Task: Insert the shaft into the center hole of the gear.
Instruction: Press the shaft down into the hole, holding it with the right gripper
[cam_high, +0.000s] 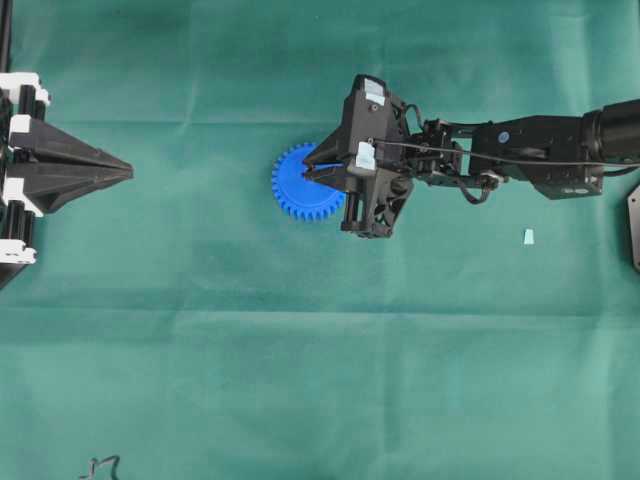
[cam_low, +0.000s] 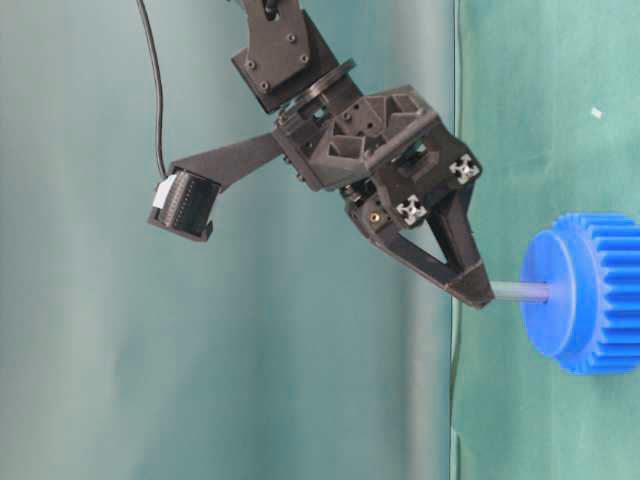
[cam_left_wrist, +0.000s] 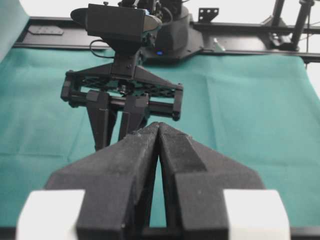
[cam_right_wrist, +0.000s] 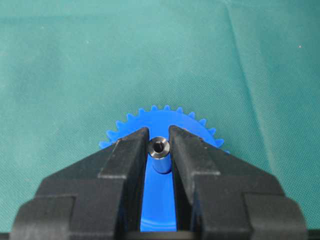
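Observation:
The blue gear (cam_high: 295, 185) lies flat on the green cloth. It also shows in the table-level view (cam_low: 590, 295) and the right wrist view (cam_right_wrist: 165, 117). The thin silvery shaft (cam_right_wrist: 159, 155) stands in the middle of the gear's raised hub, so the center hole is hidden under it. The shaft (cam_low: 520, 292) runs from the hub to my right gripper (cam_low: 478, 290). My right gripper (cam_right_wrist: 159, 137) is shut on the shaft's upper end, right over the gear (cam_high: 308, 166). My left gripper (cam_high: 130, 172) is shut and empty, far left of the gear (cam_left_wrist: 159, 125).
A small pale blue wedge (cam_high: 528, 236) lies on the cloth under the right arm. A dark wiry object (cam_high: 100, 465) sits at the bottom left edge. A dark plate (cam_high: 634, 225) shows at the right edge. The right arm (cam_left_wrist: 125, 95) faces my left gripper.

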